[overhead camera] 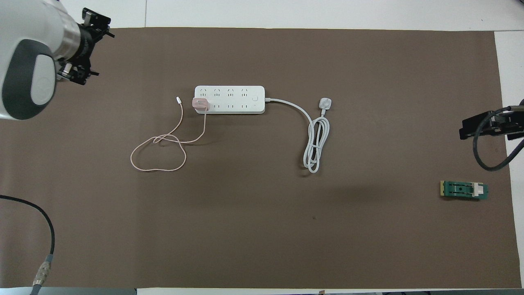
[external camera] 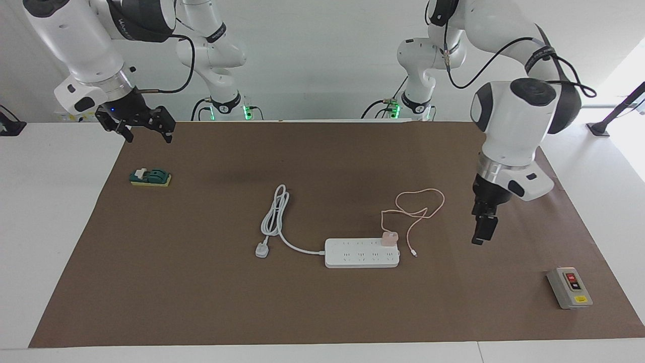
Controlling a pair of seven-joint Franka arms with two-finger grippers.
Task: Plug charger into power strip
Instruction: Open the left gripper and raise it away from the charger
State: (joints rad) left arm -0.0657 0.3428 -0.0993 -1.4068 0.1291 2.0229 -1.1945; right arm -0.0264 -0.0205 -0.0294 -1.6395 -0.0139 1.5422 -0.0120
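The white power strip (external camera: 360, 254) (overhead camera: 233, 100) lies flat in the middle of the brown mat. The pale-pink charger (external camera: 389, 238) (overhead camera: 200, 104) stands in a socket at the strip's end toward the left arm. Its thin pink cable (external camera: 421, 201) (overhead camera: 157, 157) loops loosely on the mat beside it. My left gripper (external camera: 481, 233) (overhead camera: 91, 49) hangs open and empty in the air over the mat toward the left arm's end, well apart from the charger. My right gripper (external camera: 148, 133) (overhead camera: 485, 125) waits open above the mat's edge at the right arm's end.
The strip's thick white cord ends in a white plug (external camera: 261, 250) (overhead camera: 325, 103) on the mat. A grey box with red and black buttons (external camera: 569, 287) sits toward the left arm's end. A small green part (external camera: 150, 177) (overhead camera: 464, 190) lies below the right gripper.
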